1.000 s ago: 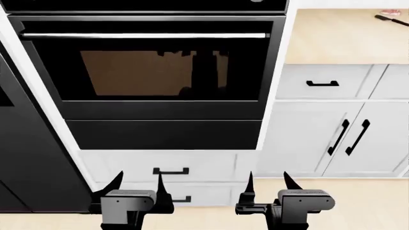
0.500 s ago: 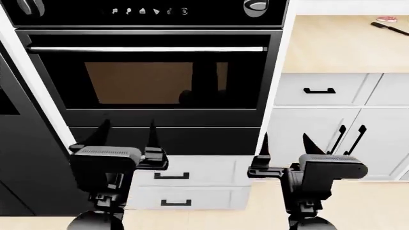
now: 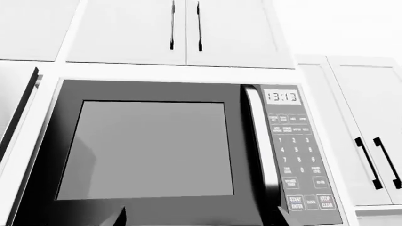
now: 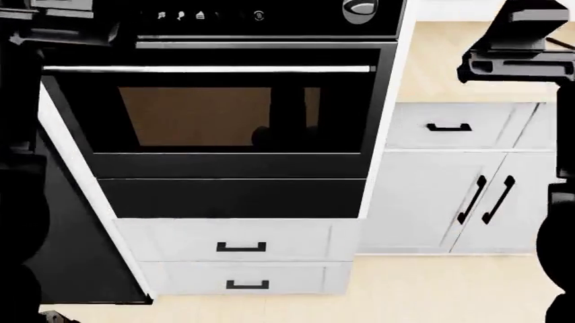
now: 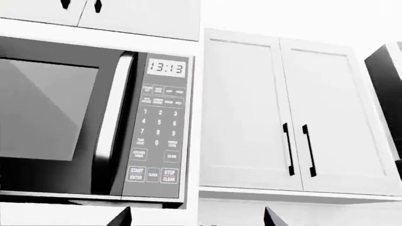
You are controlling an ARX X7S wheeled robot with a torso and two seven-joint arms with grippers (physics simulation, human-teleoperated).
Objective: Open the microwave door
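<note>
The microwave is built into white cabinetry and does not show in the head view. Its dark door [image 3: 148, 150] is closed, with a vertical silver handle [image 3: 264, 150] beside the keypad [image 3: 295, 155]. My left gripper [image 3: 201, 219] is open and faces the door's lower edge from a distance, touching nothing. The right wrist view shows the same door [image 5: 44, 113], handle [image 5: 112, 122] and keypad [image 5: 157, 127]. My right gripper [image 5: 196, 219] is open and empty, below the microwave's right corner. Both arms are raised: left arm [image 4: 63, 27], right arm [image 4: 521, 40].
A black wall oven [image 4: 215, 114] fills the head view, with white drawers [image 4: 241, 247] under it. A wooden counter [image 4: 449, 67] and white base cabinets [image 4: 485, 198] lie to the right. White upper cabinets [image 5: 295, 117] stand to the right of the microwave, others [image 3: 185, 28] sit above it.
Both arms have risen from low in front of the drawers to the top of the head view. Both grippers have stayed open.
</note>
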